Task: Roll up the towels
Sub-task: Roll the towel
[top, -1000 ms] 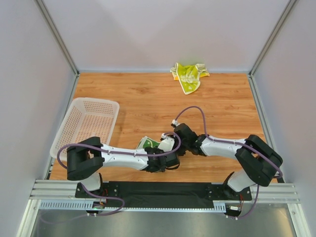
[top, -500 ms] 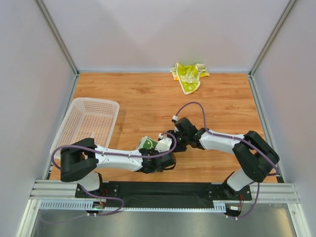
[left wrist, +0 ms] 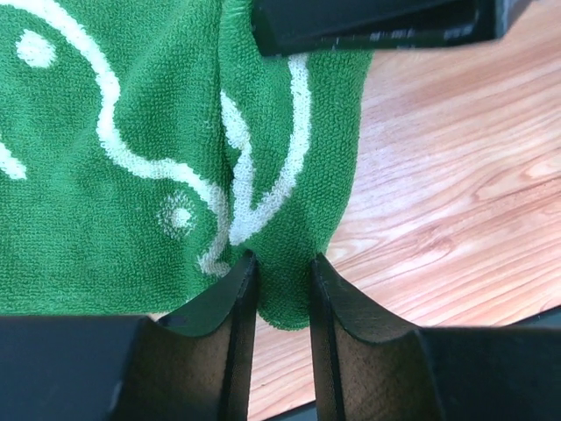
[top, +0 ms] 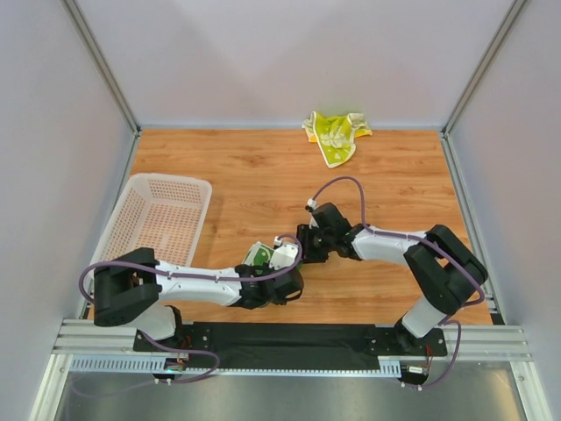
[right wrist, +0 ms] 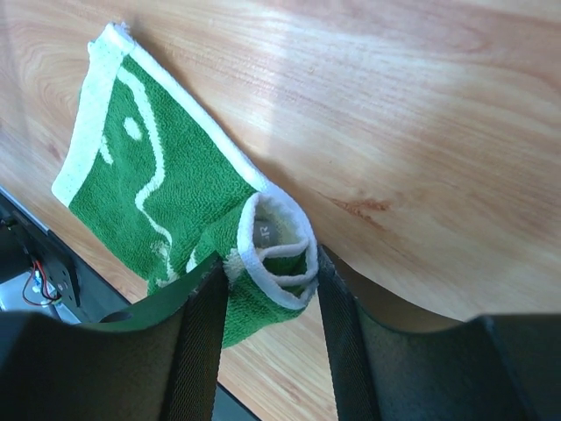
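The dark green towel [top: 259, 254] lies near-centre on the wooden table [top: 254, 171], with the left gripper [left wrist: 279, 263] pinching a fold and the right gripper [right wrist: 269, 260] clasping its rolled end. A white basket [top: 166, 180] stands at the left, and the yellow-green towel [top: 334, 133] lies at the far edge. The tag [right wrist: 266, 230] inside the roll is unreadable.

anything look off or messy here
The yellow towel lies crumpled at the far edge of the table, not rolled at all. The green towel is rolled only at one end, and that roll is loose and open.
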You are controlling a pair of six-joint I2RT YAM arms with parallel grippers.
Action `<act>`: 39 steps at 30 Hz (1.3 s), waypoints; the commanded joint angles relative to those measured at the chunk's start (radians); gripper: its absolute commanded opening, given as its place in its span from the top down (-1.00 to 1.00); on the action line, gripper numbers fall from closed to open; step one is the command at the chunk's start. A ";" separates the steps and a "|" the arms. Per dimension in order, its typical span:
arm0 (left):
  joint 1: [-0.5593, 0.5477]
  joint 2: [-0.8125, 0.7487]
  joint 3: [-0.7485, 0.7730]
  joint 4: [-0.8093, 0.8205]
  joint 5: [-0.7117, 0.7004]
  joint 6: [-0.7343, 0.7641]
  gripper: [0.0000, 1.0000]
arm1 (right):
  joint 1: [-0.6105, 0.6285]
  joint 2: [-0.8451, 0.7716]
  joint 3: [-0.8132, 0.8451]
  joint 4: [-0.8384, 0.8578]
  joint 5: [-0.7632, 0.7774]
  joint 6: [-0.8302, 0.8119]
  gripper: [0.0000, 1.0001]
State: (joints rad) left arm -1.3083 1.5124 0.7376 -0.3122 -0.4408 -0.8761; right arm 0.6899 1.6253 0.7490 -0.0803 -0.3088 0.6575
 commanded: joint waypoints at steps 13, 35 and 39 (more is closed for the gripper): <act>0.007 -0.076 -0.060 0.051 0.347 -0.015 1.00 | -0.217 -0.083 -0.080 -0.133 0.183 -0.058 0.20; 0.328 -0.242 -0.345 0.447 0.806 -0.348 1.00 | -0.265 -0.487 -0.312 0.066 -0.266 -0.003 -0.06; 0.362 -0.207 -0.366 0.492 0.864 -0.383 1.00 | -0.263 -0.515 -0.372 0.141 -0.311 0.033 -0.15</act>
State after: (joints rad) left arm -0.9642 1.2858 0.3817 0.0998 0.3302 -1.1900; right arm 0.4267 1.1389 0.4004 -0.0597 -0.5316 0.6445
